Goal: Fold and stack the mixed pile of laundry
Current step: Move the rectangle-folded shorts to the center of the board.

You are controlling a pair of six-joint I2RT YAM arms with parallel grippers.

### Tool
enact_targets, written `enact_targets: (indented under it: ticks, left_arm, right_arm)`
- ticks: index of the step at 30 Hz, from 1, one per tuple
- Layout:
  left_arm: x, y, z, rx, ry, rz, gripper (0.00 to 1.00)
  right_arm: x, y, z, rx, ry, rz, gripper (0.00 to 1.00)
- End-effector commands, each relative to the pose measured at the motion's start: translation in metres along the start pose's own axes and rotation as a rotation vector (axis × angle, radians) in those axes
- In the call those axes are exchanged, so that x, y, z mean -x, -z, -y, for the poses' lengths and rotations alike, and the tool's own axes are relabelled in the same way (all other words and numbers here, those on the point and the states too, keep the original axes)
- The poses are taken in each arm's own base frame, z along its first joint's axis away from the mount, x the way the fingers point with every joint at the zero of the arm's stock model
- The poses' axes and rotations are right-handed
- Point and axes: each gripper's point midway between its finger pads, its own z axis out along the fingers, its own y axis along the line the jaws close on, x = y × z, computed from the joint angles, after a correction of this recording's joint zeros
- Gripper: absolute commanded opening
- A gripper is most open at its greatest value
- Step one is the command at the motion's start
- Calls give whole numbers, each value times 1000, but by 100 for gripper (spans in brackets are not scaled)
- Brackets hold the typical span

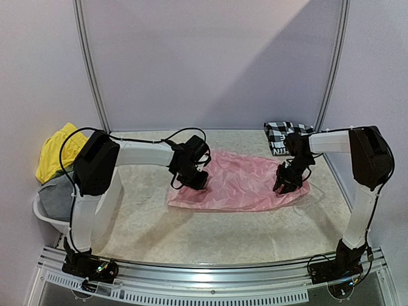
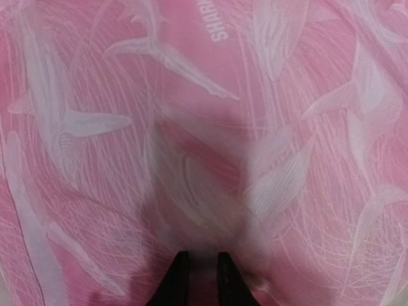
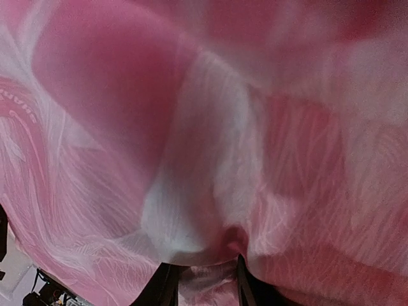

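Note:
The thin pink lettered piece (image 1: 245, 182) lies spread flat across the middle of the table. My left gripper (image 1: 195, 182) is down on its left edge. In the left wrist view the gripper (image 2: 203, 256) has its fingers close together with pink cloth (image 2: 210, 95) pinched between them. My right gripper (image 1: 285, 185) is on the right end. In the right wrist view the gripper (image 3: 204, 269) holds a bunched fold of pink cloth (image 3: 191, 159). The checked shirt (image 1: 284, 135) lies folded at the back right. The yellow garment (image 1: 56, 152) and the grey one (image 1: 60, 194) sit at the left.
A white plastic basket (image 1: 46, 220) stands on the table at its left edge and holds the yellow and grey garments. Grey metal frame posts (image 1: 89, 70) rise at the back corners. A metal rail (image 1: 210, 287) runs along the near edge by the arm bases.

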Motion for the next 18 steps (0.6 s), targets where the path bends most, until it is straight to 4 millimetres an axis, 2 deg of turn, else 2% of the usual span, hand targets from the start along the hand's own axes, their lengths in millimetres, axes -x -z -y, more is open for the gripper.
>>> enact_targets:
  ticks: [1, 7, 11, 16, 18]
  left_arm:
    - [-48, -7, 7, 30, 17, -97, 14]
    - [-87, 8, 11, 72, 17, -125, 13]
    - [-118, 27, 18, 96, 16, -135, 12]
    - [-161, 56, 29, 128, 4, -149, 12]
    - [-170, 73, 32, 148, -19, -138, 12]
  right_arm:
    - [-20, -28, 16, -38, 22, -97, 32]
    - [-55, -41, 31, -76, 8, -169, 32]
    - [-83, -44, 35, -86, 11, -198, 32]
    - [-113, -35, 40, -118, 15, -211, 32]
    - [-120, -26, 42, -131, 16, -202, 32]
